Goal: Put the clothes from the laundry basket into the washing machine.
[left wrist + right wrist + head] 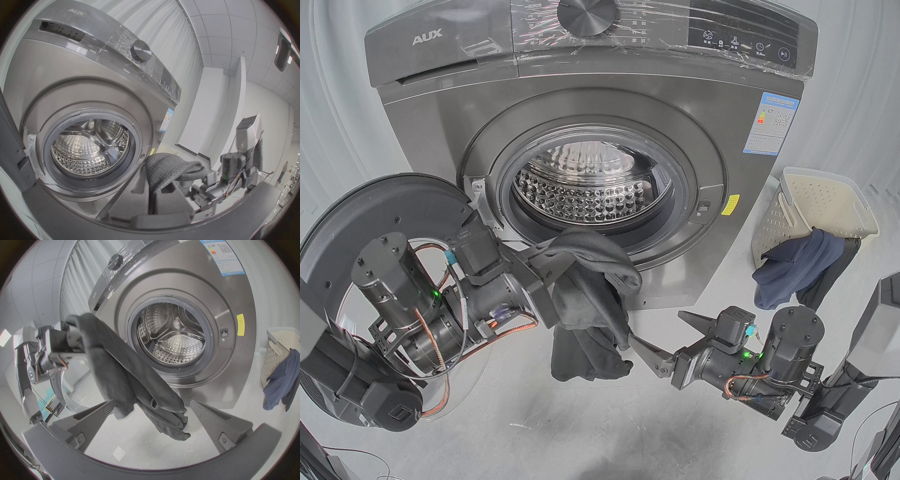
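Step in hand, as we read it: carrying one garment to the drum, not yet loaded.

The left gripper [557, 253] is clamped on a dark grey garment [590, 300]. It sits just in front of the washing machine [675, 106], at the lower rim of the door opening. The cloth drapes over the fingers and hangs down in front of the machine's lower panel; none of it is inside. The drum [581, 181] looks empty from all three views. The door [381, 212] is swung fully open on the machine's left side.

The right gripper [670, 340] has its jaws spread wide and holds nothing. It is low in front of the machine, right of the opening, with one fingertip near the hanging cloth; we can't tell if it touches.

The laundry basket [831, 200] stands beside the machine's right side. A blue garment [794, 265] and a darker piece [832, 275] hang over its front rim, so we judge more loads remain.

Next move, our call: the left arm needs to lift and push forward so that the bundle clears the rubber seal, then let go deep inside the drum. The long tail could catch on the rim or be left draped outside. The right claw may have to tuck it in.
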Robot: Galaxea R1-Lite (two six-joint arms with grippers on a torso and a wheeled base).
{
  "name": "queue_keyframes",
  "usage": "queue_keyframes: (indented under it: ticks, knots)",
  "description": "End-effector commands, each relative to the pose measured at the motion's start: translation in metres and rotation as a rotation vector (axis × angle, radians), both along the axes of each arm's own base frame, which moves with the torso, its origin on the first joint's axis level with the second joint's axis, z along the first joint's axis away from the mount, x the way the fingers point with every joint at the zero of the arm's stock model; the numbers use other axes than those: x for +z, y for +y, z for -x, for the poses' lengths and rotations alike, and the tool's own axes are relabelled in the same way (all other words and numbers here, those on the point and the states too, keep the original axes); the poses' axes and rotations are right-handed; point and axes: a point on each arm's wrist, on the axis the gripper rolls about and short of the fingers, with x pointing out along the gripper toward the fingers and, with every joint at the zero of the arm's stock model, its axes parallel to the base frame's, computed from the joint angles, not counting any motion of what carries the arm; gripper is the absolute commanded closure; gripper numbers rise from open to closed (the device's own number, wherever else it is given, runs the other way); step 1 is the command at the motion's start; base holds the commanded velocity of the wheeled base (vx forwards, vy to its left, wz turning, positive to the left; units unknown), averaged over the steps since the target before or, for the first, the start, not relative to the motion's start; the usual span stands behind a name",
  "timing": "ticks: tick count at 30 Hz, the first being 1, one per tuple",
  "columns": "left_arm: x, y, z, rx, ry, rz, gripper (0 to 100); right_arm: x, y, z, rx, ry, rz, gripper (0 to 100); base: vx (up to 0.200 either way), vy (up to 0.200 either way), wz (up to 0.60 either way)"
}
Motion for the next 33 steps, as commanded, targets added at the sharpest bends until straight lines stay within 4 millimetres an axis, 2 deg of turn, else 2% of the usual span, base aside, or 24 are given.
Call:
queue_keyframes:
  ticks: [1,7,13,21,32,33]
  knots:
    - [0.015,0.007,0.009,-0.024,-0.032,0.038,100,-0.014,-0.005,-0.01,-0.034,0.035,0.033,0,0.0,0.0,0.0]
    - [0.023,0.011,0.016,-0.053,-0.026,0.068,100,-0.03,-0.01,-0.021,-0.068,0.056,0.064,0,0.0,0.0,0.0]
    - [0.022,0.011,0.016,-0.054,-0.025,0.066,100,-0.049,-0.002,-0.031,-0.063,0.066,0.104,0,0.0,0.0,0.0]
    - [0.022,0.009,0.016,-0.063,-0.018,0.07,100,-0.058,0.009,-0.038,-0.043,0.068,0.107,0,0.0,0.0,0.0]
    - [0.022,0.009,0.018,-0.067,-0.013,0.074,100,-0.069,0.029,-0.07,-0.058,0.018,0.069,0,0.0,0.0,0.0]
    - [0.022,0.009,0.018,-0.067,-0.013,0.074,100,-0.07,0.031,-0.079,-0.067,-0.002,0.065,0,0.0,0.0,0.0]
